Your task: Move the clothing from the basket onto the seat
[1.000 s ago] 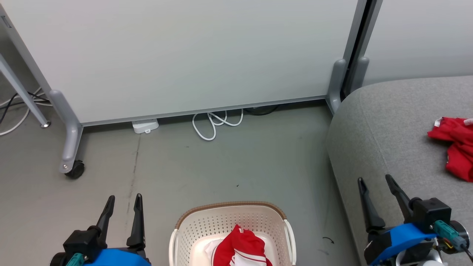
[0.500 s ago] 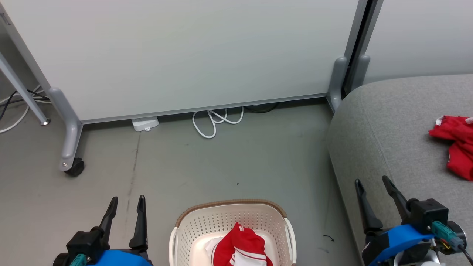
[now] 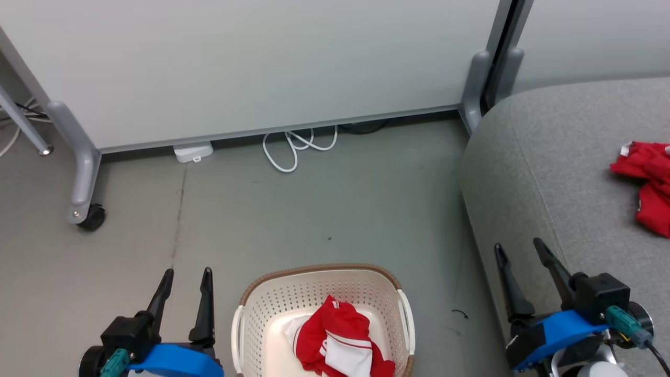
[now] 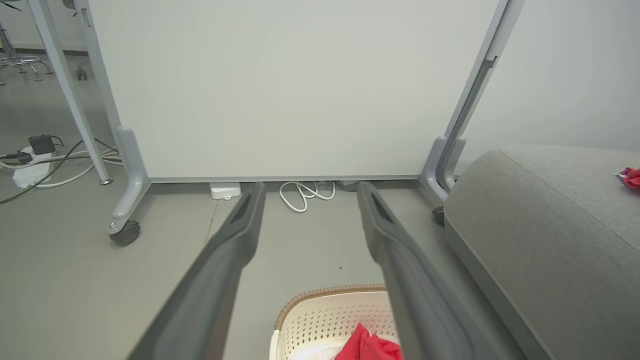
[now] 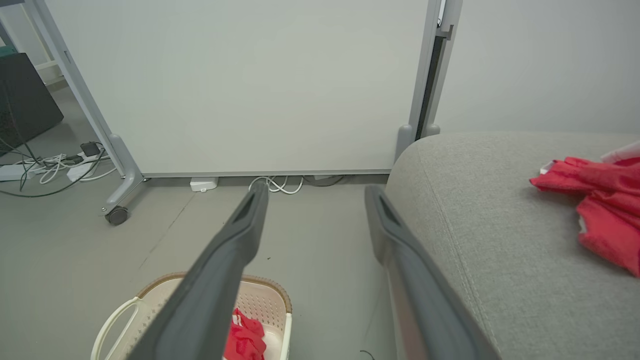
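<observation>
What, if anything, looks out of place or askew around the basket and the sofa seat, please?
Nothing is spilled or damaged. One red garment lies crumpled on the seat; a second garment sits bunched in the upright basket.

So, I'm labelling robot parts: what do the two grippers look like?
Both match. The left gripper and right gripper each have two long, dark, tapering fingers on a black block, a bright blue wrist shell and a teal plug; the right plug trails a dark cable.
</observation>
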Available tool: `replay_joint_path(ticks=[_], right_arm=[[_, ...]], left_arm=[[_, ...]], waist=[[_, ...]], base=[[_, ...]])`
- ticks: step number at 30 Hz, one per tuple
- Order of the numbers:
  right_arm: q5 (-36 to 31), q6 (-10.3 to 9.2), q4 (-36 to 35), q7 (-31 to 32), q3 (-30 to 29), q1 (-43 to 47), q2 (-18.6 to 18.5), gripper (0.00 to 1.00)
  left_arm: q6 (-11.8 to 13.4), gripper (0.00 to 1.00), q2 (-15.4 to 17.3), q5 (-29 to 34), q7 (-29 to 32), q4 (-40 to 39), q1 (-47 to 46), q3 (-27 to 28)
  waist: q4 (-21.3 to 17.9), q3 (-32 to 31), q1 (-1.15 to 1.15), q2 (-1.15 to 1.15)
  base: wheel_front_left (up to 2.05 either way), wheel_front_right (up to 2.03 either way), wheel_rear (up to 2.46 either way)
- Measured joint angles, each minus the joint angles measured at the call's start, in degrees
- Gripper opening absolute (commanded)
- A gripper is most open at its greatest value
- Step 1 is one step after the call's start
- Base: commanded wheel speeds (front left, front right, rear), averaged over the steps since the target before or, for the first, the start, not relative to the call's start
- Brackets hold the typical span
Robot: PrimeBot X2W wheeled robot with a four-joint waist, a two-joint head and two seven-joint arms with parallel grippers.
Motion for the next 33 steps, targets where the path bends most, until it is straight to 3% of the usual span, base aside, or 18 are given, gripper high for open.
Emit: replay_joint_path(ticks=[9,33], right_arm=[[0.57,0.00,-1.51,-0.47,2.76,-4.28,0.01,1.00],[4.61,0.00,1.57,-6.76,10.69,-15.80,-0.01,1.00]], left_arm=[[-0.01,1.00,0.41,-1.25,0.00,5.52,-7.57,-4.08],[-0.01,1.00,3.70,-10.04,0.01,29.85,-27.67,-20.24]], waist=[[-2.78,7.82,0.00,0.00],[-14.70,32.20,0.01,0.00]], base=[[0.00,0.00,0.00],[0.00,0.00,0.00]])
